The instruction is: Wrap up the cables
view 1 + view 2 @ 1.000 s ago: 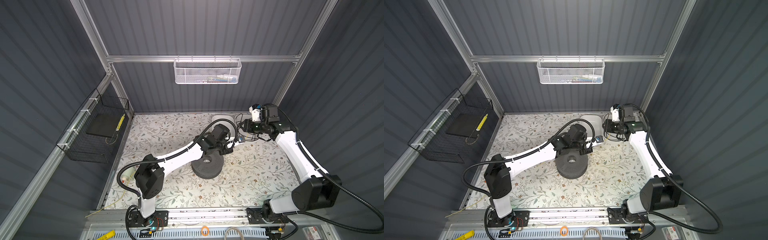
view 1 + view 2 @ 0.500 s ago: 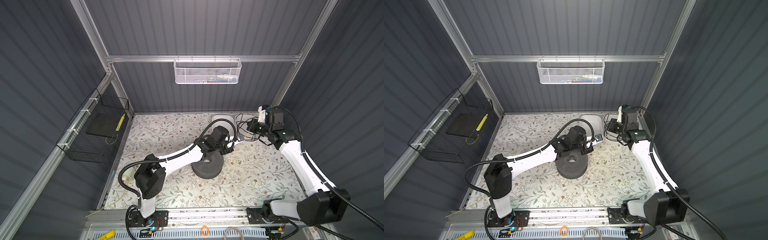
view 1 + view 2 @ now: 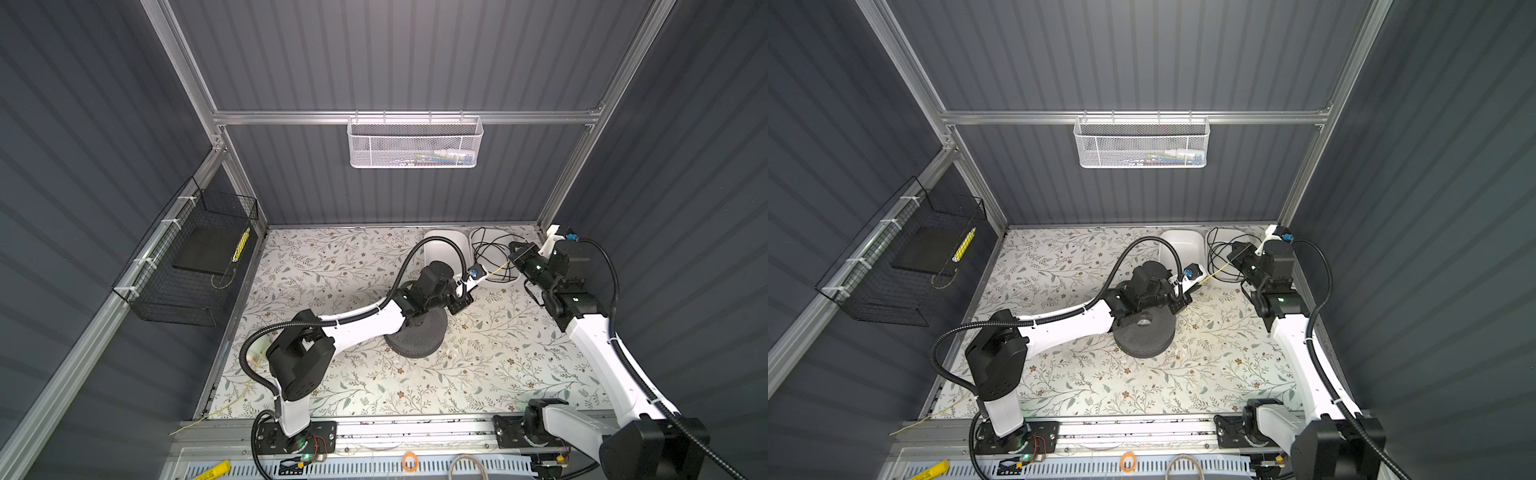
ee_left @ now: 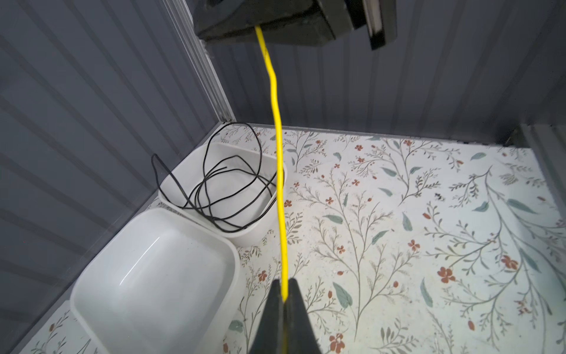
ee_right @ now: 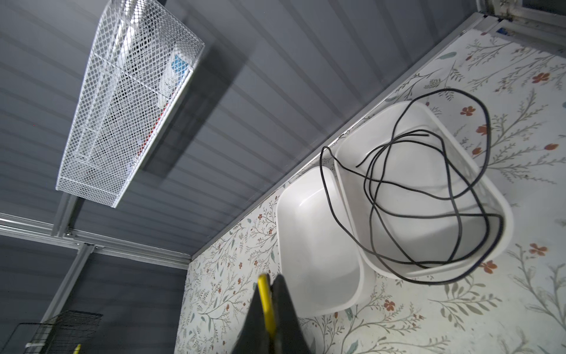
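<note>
Grips the yellow wire [image 4: 277, 138] with both grippers at once. Clenches the left gripper [image 4: 284, 283] on it, dark fingers pressed together and the wire coming out from between their tips. Clenches the right gripper [image 5: 269, 294] on it as well, with a short yellow stub showing between the fingers in the right wrist view.

Holds the stretch between the two grips clear of the floral mat [image 3: 374, 386], nearly straight with a few slight kinks, along the front of the white tub [image 4: 257, 233] that stands at the back wall. Appears in both top views as a short yellow line, the wire [image 3: 497, 269] [image 3: 1214, 273] running just at that tub's front rim.

Left grip at the tub's front corner, between the tub and the dark round disc [image 3: 419, 336]. Right grip over the tub's opposite end.

Inside the tub: a black cord [image 4: 208, 184] in loose loops, several standing up over the rim, one reaching above the second white tub [image 4: 159, 269], which is empty and just beside the first.

Well apart from the tub, past the disc at the mat's front corner: a thin yellow strand [image 3: 195, 423]. Cannot tell whether joined to the held stretch.
</note>
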Robot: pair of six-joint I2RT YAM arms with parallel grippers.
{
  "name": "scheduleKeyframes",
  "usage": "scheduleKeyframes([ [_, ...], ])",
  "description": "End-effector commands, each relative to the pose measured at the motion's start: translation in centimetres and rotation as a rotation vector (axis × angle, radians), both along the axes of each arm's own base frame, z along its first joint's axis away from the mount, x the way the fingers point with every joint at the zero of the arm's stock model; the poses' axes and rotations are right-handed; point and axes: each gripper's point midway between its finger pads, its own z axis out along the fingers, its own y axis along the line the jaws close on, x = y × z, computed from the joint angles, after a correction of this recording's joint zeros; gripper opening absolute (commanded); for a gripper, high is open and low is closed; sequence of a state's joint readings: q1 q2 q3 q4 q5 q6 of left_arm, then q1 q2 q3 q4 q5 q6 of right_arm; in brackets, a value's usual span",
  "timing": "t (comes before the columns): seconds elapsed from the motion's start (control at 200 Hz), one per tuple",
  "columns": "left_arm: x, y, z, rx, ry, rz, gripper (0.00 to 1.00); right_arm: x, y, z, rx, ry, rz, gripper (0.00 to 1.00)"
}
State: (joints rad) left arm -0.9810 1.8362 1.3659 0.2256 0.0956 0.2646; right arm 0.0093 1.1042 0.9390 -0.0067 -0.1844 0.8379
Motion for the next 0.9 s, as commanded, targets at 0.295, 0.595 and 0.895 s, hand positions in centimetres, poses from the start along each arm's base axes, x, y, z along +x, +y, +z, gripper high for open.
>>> scheduleKeyframes([
  [0.295, -0.2, -1.1, 1.1, 0.025, 0.119, -0.05, 0.0, -4.4, 1.3, 4.2, -0.005, -0.141, 0.171, 0.58],
  [0.595, -0.2, -1.8, 2.3, -0.005, 0.123, -0.082, 0.0, -5.9, 5.7, -0.5, 0.129, -0.049, 0.338, 0.56],
  [0.895, -0.7, -1.8, 2.7, -0.014, 0.132, -0.101, 0.0, -4.7, 6.9, -1.9, 0.168, -0.018, 0.361, 0.13],
])
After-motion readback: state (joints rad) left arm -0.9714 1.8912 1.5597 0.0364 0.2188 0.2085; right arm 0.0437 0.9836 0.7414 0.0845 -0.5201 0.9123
